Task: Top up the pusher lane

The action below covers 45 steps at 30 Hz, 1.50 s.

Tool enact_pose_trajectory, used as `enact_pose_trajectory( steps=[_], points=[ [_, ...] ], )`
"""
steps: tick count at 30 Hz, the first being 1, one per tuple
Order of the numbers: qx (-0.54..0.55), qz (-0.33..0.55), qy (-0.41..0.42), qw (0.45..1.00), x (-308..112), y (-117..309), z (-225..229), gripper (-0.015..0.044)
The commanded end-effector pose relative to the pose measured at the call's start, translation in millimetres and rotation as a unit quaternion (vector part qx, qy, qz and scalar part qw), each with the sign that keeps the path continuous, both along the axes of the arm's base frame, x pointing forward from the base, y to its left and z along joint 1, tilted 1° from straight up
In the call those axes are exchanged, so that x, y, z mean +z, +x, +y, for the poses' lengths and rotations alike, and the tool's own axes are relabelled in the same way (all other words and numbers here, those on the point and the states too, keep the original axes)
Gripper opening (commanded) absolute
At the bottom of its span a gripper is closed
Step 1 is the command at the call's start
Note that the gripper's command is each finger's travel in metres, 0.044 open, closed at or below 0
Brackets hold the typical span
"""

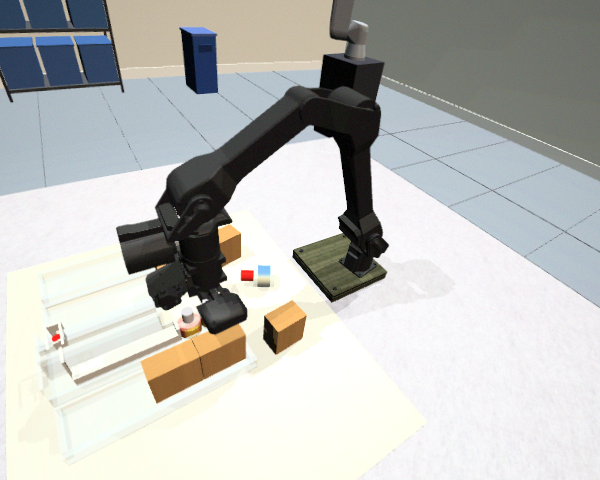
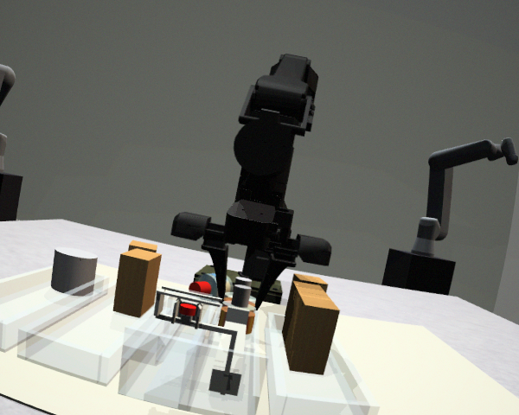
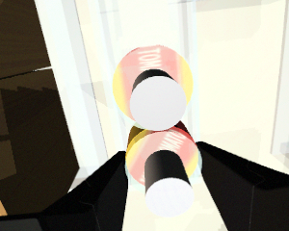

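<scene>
My gripper [image 2: 240, 303] [image 3: 161, 153] is shut on a jar [image 2: 242, 280] [image 3: 162, 153] with a red-and-yellow label and a pale cap. It holds the jar roughly upright, directly in front of the matching lane jar [image 1: 189, 327] [image 2: 241, 296] [image 3: 151, 59]. The two jars look touching or nearly so in the wrist view. The lane jar stands in the clear-walled sprung lane [image 2: 161, 388]. In the top view, a finger hides the held jar. The held jar's base and the low front stop are not clearly visible, so floor contact cannot be told.
A blue-and-white jar [image 1: 263, 276] with a red cap lies on its side toward the arm's base. Brown cartons [image 1: 171, 369] [image 2: 310, 332] stand in the side lane close beside the gripper. Another carton [image 1: 283, 330] stands in front. A grey cylinder [image 2: 73, 272] stands in a farther lane.
</scene>
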<state>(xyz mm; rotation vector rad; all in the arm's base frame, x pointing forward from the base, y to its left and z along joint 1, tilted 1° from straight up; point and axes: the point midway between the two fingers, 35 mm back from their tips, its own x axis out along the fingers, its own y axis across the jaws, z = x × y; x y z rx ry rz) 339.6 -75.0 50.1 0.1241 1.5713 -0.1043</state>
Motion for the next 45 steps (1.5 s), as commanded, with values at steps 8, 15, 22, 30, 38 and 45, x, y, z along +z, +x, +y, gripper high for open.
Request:
enact_pose_trajectory(
  steps=[8, 15, 22, 30, 38, 45],
  points=[
    [-0.002, -0.011, -0.001, 1.0, -1.4, 5.7, -0.2, 0.0],
    [-0.002, -0.011, -0.001, 1.0, -1.4, 4.6, 0.0, 0.0],
    [-0.002, -0.011, -0.001, 1.0, -1.5, 3.4, 0.2, 0.0],
    [-0.002, -0.011, -0.001, 1.0, -1.5, 2.1, 0.4, 0.0],
    [-0.002, -0.011, -0.001, 1.0, -1.6, 0.8, 0.6, 0.0],
    [-0.002, -0.011, -0.001, 1.0, -1.6, -0.4, 0.8, 0.0]
  ],
)
